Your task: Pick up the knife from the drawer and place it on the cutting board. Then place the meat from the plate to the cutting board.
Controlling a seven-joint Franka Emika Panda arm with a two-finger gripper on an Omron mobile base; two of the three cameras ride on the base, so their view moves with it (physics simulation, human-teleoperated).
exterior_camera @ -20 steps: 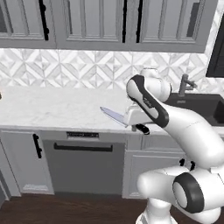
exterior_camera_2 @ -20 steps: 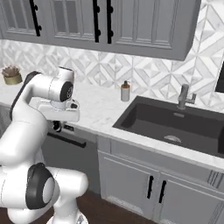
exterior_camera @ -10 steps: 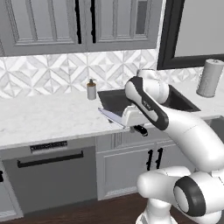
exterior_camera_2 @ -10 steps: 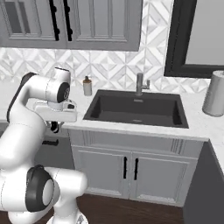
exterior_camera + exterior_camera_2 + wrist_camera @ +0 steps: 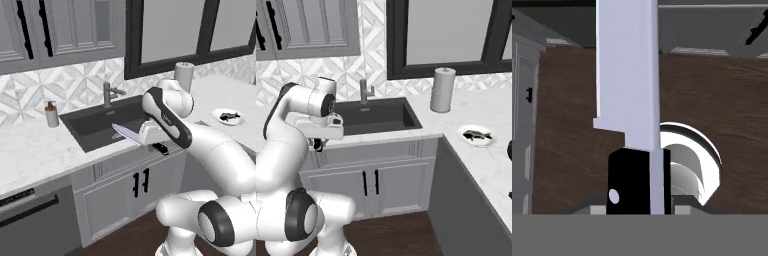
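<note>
In the left base view, the arm reaches out over the front edge of the tabletop (image 5: 30,150) by the sink (image 5: 107,125). The gripper (image 5: 150,142) is clenched on the knife (image 5: 131,135), whose pale blade sticks out to the left over the sink's front rim, with the black handle end poking out below on the right. Off to the right, on the side stretch of tabletop, the white plate (image 5: 228,117) carries the dark lump of meat (image 5: 230,116). A soap bottle (image 5: 51,114) stands left of the sink, and a paper towel roll (image 5: 183,75) stands behind the arm.

In the right base view, the gripper (image 5: 318,142) hangs in front of the cabinet, left of the sink (image 5: 376,116), with a dark bit of the knife (image 5: 317,144) showing under the hand. The plate (image 5: 476,135) with the meat (image 5: 476,134) sits well apart on the right-hand tabletop, near the paper towel roll (image 5: 442,90).

In the hand view, the knife (image 5: 629,90) runs up the middle, its black handle held between the jaws and the blade stretching away over the brown wooden floor (image 5: 712,100).

Judging from this, the knife is out of the drawer and in hand, but it is not yet set down. No cutting board can be made out. The meat is untouched on its plate, so both placements are left to do.
</note>
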